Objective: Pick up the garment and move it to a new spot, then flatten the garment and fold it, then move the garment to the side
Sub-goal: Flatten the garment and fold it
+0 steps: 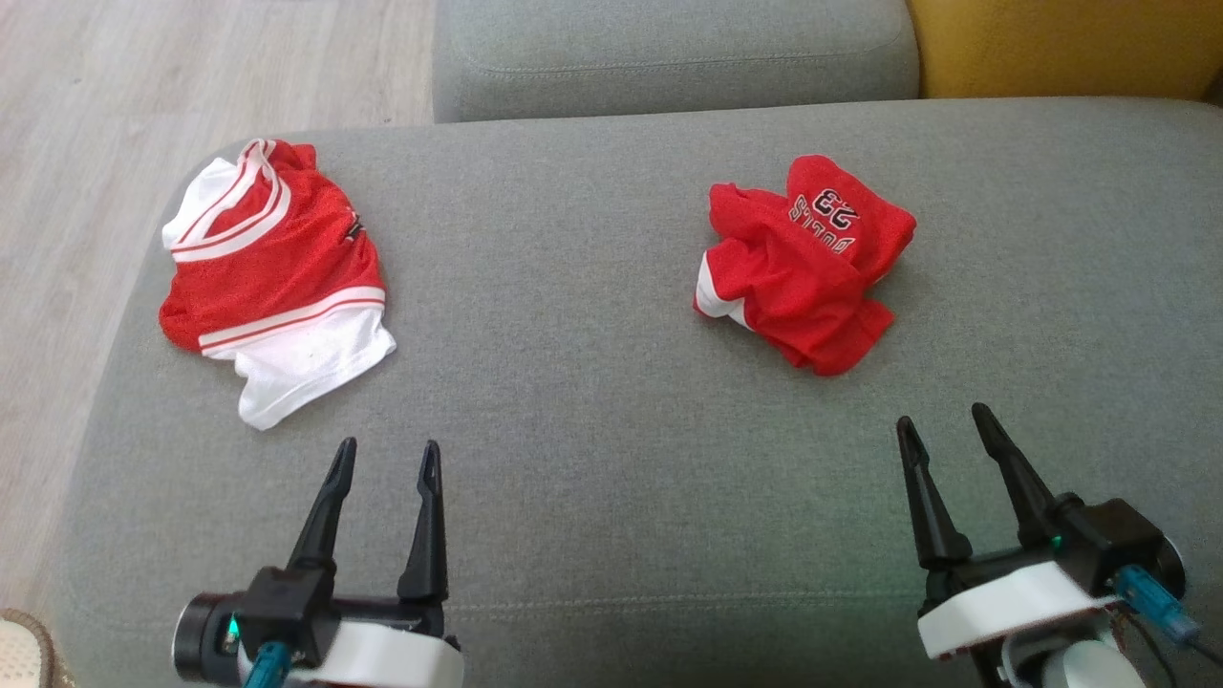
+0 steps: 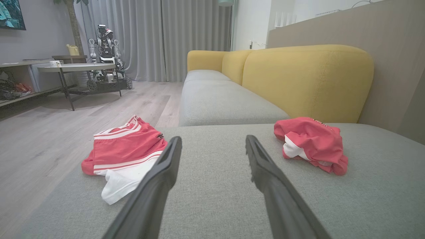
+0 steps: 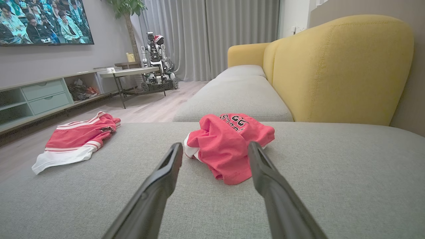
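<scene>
Left end effector (image 1: 389,445) and right end effector (image 1: 941,415) both spread wide and empty above a grey fabric sofa seat (image 1: 592,401).
The crumpled red jersey with white trim and a printed "23" (image 1: 807,268) lies bunched on the seat's right part, just ahead of the right end effector and apart from it. A roughly folded red-and-white mesh garment (image 1: 272,277) lies near the seat's left edge, ahead of the left end effector.

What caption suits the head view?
Left gripper and right gripper, open, face a striped garment and a crumpled red jersey on a sofa.
</scene>
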You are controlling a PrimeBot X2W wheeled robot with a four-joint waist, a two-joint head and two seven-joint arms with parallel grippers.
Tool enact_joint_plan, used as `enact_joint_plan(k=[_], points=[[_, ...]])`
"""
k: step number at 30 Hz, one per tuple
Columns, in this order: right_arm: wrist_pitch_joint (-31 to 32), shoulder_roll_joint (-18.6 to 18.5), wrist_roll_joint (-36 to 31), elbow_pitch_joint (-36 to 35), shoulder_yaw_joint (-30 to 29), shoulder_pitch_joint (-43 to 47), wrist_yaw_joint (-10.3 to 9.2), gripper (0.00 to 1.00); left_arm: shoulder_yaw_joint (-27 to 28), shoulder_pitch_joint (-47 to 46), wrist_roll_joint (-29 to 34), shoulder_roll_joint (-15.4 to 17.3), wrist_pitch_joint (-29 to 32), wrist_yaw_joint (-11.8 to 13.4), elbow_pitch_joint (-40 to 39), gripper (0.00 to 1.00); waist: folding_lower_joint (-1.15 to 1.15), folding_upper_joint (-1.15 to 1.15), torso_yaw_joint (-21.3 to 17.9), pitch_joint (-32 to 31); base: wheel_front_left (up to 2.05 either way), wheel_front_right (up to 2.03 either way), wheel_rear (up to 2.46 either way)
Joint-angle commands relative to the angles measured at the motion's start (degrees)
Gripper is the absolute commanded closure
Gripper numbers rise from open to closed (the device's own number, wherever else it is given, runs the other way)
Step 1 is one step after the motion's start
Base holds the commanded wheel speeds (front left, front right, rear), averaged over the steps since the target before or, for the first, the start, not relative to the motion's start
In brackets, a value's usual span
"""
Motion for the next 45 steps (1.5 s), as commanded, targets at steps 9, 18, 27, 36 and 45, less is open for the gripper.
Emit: enact_joint_plan(k=[9, 18, 27, 36, 45], points=[[-0.37, -0.2, -1.01, -1.61, 1.21, -0.78, -0.01, 0.0, 1.28, -2.59, -0.41, -0.44, -0.34, 1.16, -2.32, 0.0, 0.01, 0.0, -0.09, -0.27, 0.0, 0.0, 0.0], [-0.37, -0.2, -1.08, -1.82, 1.23, -0.54, -0.01, 0.0, 0.82, -2.41, -0.25, -0.44, -0.34, 1.37, -2.17, 0.0, 0.01, 0.0, 0.3, -0.25, 0.0, 0.0, 0.0], [-0.37, -0.2, -1.14, -1.32, 1.52, -1.71, -0.01, 0.0, -0.74, -3.21, 0.36, -0.44, -0.34, 1.26, -2.72, 0.0, 0.01, 0.0, 0.76, 1.08, 0.0, 0.0, 0.0], [-0.37, -0.2, -0.46, 4.55, 1.38, -12.17, -0.01, 0.0, -4.26, -6.97, 0.45, -0.44, -0.34, 0.62, -3.43, 0.0, 0.01, 0.0, 1.74, 6.94, 0.0, 0.0, 0.0], [-0.37, -2.67, -3.58, 23.91, 3.92, -32.96, -0.01, 0.0, -9.09, -13.5, -0.18, -0.44, -0.34, 0.22, -2.53, 0.0, 0.01, 0.0, 4.48, 14.38, 0.0, 0.0, 0.0]])
